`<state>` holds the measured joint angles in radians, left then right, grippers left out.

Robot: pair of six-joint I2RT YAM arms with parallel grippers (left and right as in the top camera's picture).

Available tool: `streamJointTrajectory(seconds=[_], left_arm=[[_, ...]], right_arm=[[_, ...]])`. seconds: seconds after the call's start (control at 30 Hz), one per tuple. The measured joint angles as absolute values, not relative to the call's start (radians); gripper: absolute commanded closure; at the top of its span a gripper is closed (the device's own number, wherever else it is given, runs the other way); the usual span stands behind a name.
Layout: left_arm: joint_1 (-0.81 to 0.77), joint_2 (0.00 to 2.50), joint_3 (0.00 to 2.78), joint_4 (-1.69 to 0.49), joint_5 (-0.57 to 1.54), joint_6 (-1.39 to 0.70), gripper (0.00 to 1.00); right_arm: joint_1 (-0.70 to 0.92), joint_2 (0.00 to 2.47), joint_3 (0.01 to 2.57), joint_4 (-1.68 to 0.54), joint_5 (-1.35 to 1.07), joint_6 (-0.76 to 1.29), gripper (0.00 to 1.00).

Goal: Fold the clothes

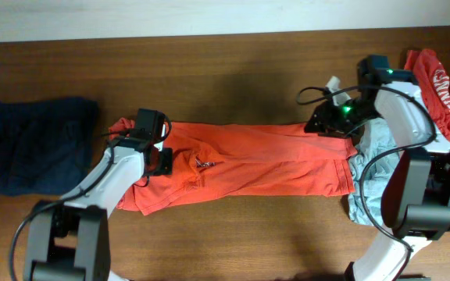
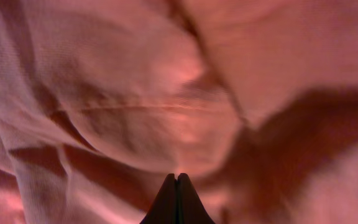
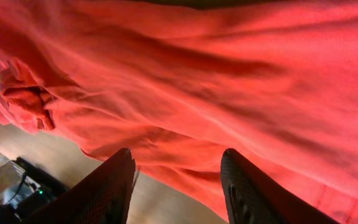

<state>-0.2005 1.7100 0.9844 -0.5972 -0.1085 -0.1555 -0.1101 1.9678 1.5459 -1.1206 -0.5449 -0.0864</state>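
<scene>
An orange-red T-shirt (image 1: 264,160) lies folded into a long band across the middle of the table. My left gripper (image 1: 161,158) sits on the shirt's left end. In the left wrist view its fingertips (image 2: 177,177) are pressed together against the shirt's fabric (image 2: 135,81), which fills the frame. My right gripper (image 1: 328,119) is at the shirt's right end. In the right wrist view it (image 3: 179,168) stands open, fingers (image 3: 120,180) wide apart. The shirt's cloth (image 3: 229,74) hangs just beyond them, and bare table shows in the gap.
A folded navy garment (image 1: 33,144) lies at the far left. A pale grey-blue garment (image 1: 373,160) is bunched under the right arm. Another red printed tee (image 1: 440,86) sits at the back right corner. The wooden table (image 1: 233,78) shows behind the shirt.
</scene>
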Motion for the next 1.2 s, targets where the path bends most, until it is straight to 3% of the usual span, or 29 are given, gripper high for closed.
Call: streamJointTrajectory(seconds=[0.3, 0.53, 0.63, 0.73, 0.97, 1.2], left_arm=[[-0.114, 1.795, 1.006, -0.628, -0.185, -0.257, 1.00], [0.059, 1.812, 1.031, -0.639, -0.175, -0.315, 0.99], [0.070, 1.816, 1.036, -0.642, -0.165, -0.315, 0.99], [0.068, 1.817, 1.038, -0.643, -0.167, -0.315, 0.99], [0.066, 1.818, 1.039, -0.642, -0.170, -0.315, 0.98], [0.066, 1.818, 1.039, -0.642, -0.169, -0.302, 0.97]], right_arm=[[-0.064, 1.968, 1.546, -1.113, -0.462, -0.051, 0.51], [-0.064, 1.968, 1.546, -1.118, -0.374, 0.002, 0.50], [-0.062, 1.968, 1.539, -1.102, -0.342, 0.028, 0.66], [-0.059, 1.967, 1.489, -1.042, -0.257, 0.095, 0.71], [-0.054, 1.967, 1.271, -0.804, -0.233, 0.159, 0.75], [-0.046, 1.957, 1.245, -0.773, -0.177, 0.203, 0.75]])
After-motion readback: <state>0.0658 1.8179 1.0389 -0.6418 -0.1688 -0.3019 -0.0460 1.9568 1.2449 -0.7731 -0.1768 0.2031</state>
